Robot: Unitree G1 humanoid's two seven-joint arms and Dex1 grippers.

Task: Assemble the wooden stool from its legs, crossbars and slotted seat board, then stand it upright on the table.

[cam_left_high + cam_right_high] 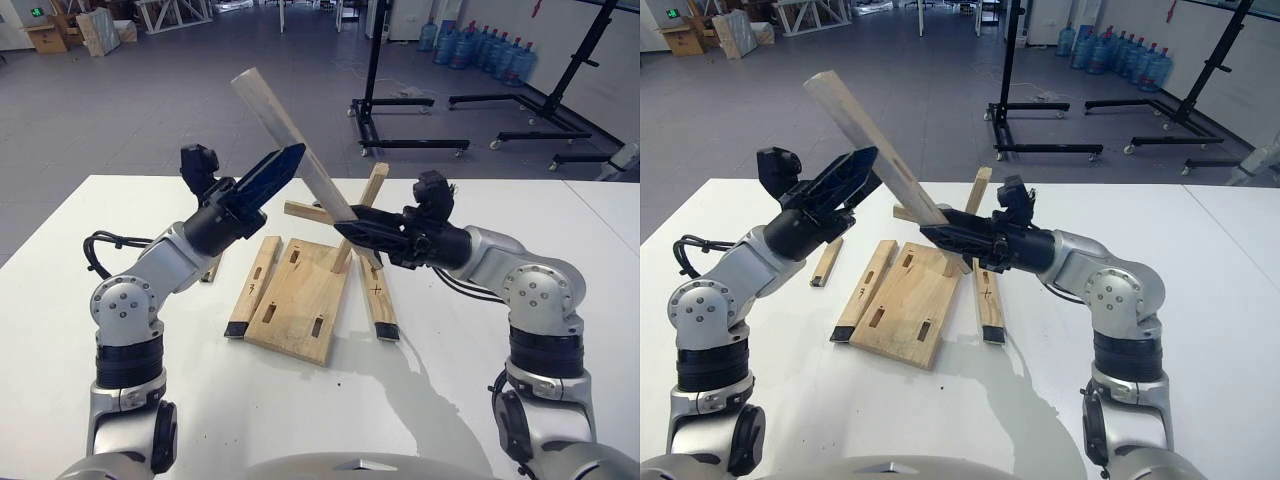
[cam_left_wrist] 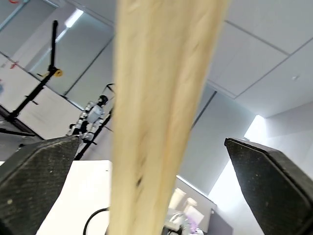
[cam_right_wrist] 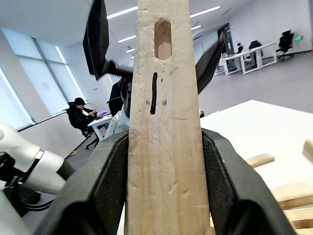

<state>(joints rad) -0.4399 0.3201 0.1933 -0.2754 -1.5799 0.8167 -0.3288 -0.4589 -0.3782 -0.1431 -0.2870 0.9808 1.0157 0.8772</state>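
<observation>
Stool leg (image 1: 275,115) hangs tilted above the seat board (image 1: 300,300), clamped at its low end by the right gripper (image 1: 352,230). My left gripper (image 1: 290,158) stands wide open around the upper part. I should close it gently and centred before the right one lets go.

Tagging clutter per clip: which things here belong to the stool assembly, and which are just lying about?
Job: held leg in right gripper, left gripper open around it; seat board; leg left of it; leg right of it; joined pieces behind it; short piece by left arm.
Lying about: black wheeled stands, water bottles, crates on the floor.
</observation>
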